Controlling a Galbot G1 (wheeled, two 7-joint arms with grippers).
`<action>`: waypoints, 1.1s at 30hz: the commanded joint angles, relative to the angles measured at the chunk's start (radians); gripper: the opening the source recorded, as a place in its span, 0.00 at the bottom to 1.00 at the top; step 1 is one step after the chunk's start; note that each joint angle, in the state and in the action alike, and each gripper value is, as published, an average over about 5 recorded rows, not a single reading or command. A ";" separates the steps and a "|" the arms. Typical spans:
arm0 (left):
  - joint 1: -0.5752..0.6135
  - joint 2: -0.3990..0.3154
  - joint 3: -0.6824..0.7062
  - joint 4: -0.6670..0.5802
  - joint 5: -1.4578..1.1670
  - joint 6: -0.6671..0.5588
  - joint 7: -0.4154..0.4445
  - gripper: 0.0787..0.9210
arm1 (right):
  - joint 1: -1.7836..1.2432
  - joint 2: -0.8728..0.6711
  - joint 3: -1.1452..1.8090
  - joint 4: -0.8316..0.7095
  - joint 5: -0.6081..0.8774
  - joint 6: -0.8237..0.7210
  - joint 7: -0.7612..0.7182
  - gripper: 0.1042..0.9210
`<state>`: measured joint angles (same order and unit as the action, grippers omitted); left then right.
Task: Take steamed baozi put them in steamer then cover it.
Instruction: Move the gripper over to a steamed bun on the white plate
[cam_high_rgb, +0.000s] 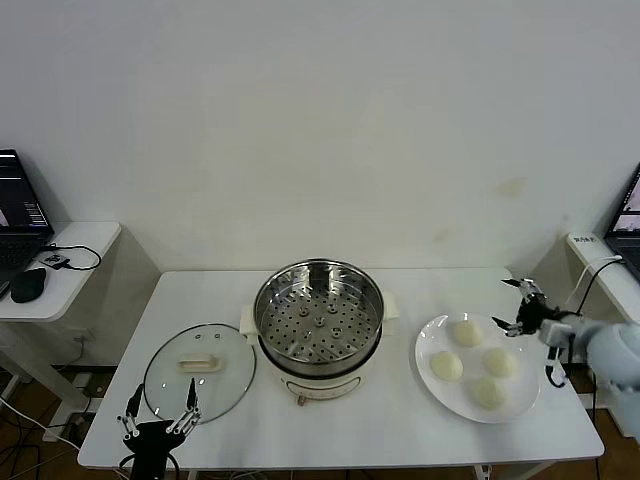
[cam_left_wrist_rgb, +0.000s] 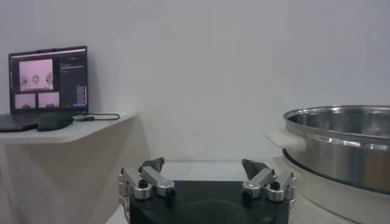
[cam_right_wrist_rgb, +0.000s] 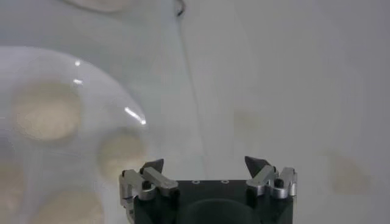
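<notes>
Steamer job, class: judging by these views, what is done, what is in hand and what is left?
Done: nothing; the steamer is empty and uncovered. In hand: the open right gripper hovers at the plate edge, near four baozi. Left: move all four, then fit the lid, lying beside the open left gripper.

Shiny perforated steel steamer (cam_high_rgb: 318, 318), clear glass cover (cam_high_rgb: 199, 372) with metal rim, smooth matt baozi (cam_high_rgb: 467, 333), glossy white plate (cam_high_rgb: 428, 342)
</notes>
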<state>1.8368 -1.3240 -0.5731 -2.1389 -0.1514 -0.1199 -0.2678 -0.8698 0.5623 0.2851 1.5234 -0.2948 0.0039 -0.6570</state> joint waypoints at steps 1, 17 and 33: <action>-0.005 -0.002 -0.009 0.004 0.006 0.001 0.000 0.88 | 0.518 -0.058 -0.567 -0.258 0.039 0.009 -0.258 0.88; -0.011 -0.002 -0.038 0.010 0.007 0.003 0.004 0.88 | 0.589 0.098 -0.709 -0.382 0.016 0.002 -0.250 0.88; -0.012 -0.001 -0.050 0.020 0.009 -0.003 0.002 0.88 | 0.594 0.197 -0.729 -0.478 -0.018 -0.017 -0.227 0.87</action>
<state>1.8254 -1.3261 -0.6218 -2.1216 -0.1437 -0.1217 -0.2650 -0.3072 0.6954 -0.3994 1.1176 -0.2976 -0.0048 -0.8798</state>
